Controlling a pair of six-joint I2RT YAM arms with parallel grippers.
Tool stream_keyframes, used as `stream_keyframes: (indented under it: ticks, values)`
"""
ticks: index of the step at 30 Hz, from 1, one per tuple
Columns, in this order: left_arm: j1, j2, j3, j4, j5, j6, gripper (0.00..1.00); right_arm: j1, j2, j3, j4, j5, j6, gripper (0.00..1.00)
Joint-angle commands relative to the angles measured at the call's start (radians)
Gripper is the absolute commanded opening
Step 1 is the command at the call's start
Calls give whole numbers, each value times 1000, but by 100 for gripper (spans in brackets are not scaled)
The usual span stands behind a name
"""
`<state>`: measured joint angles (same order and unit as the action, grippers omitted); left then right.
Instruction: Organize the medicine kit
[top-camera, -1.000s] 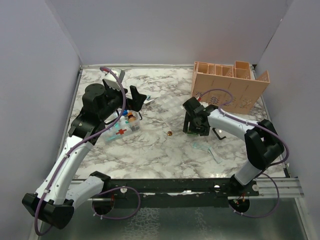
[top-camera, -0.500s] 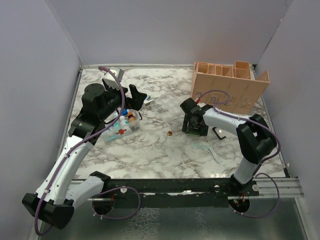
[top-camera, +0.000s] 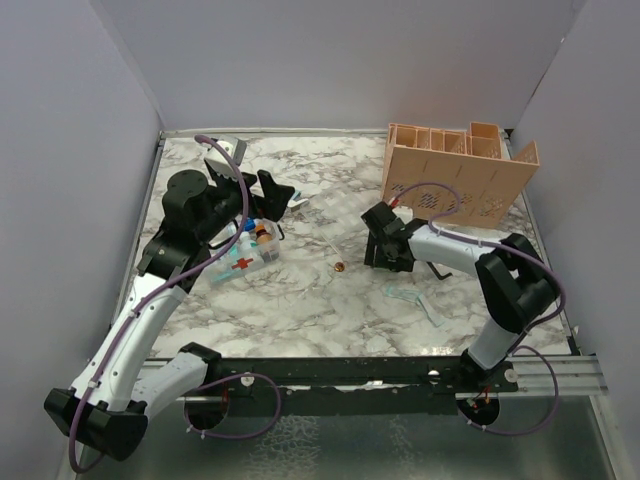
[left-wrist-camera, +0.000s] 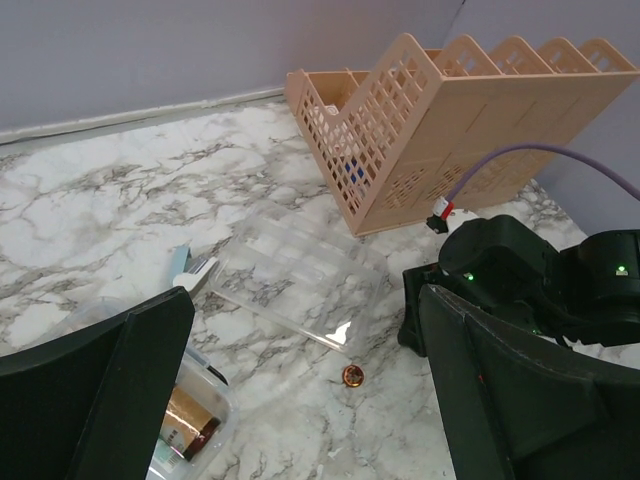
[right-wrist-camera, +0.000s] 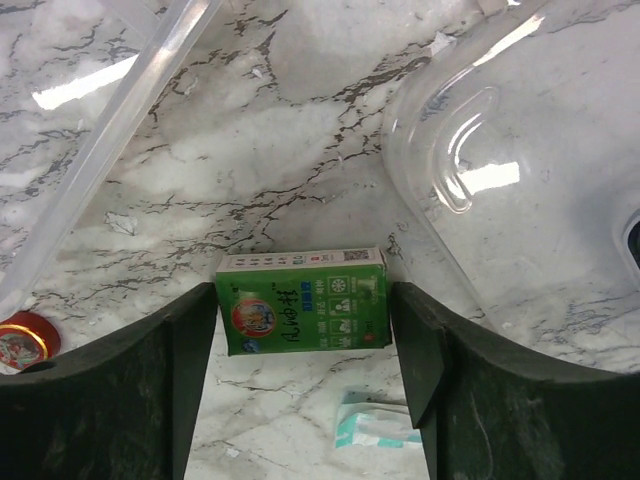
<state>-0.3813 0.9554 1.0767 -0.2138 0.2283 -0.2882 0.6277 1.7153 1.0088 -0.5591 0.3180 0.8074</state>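
Right gripper (right-wrist-camera: 303, 325) is lowered to the marble table (right-wrist-camera: 250, 150), and its jaws are set apart on both sides of a small green medicine box (right-wrist-camera: 300, 312), which lies flat on the surface. Each finger is placed very close to one short end of the box; whether the box is pressed cannot be told. Just below the box a small blue-and-white sachet (right-wrist-camera: 375, 425) is seen, and at the left edge of the right wrist view a small round red object (right-wrist-camera: 20, 340) lies beside the left finger. A clear plastic piece with a rounded corner (right-wrist-camera: 500, 150) is lying to the upper right of the box.

Across the table, the left gripper (top-camera: 250, 180) is held above the surface with its jaws wide apart, and nothing is between them. The medicine kit (top-camera: 250, 255) is found just under and in front of it, at the left side of the table. It is open, small items are seen inside, and a red cross is marked on it. The peach slotted organizer (top-camera: 460, 175) is standing at the far right, well apart from the kit.
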Motion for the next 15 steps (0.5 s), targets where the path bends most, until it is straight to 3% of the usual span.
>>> stream_keyframes:
  ticks: [1, 6, 15]
  values:
    - [-2, -17, -11, 53, 31, -17, 99, -3, -6, -74, 47, 22, 18, 66]
    - [-2, -23, -33, 84, 29, -30, 99, -2, -50, -99, 52, 24, 22, 57]
    - [-2, -12, -31, 85, 32, -31, 99, -2, -59, 0, -32, 5, 44, 54]
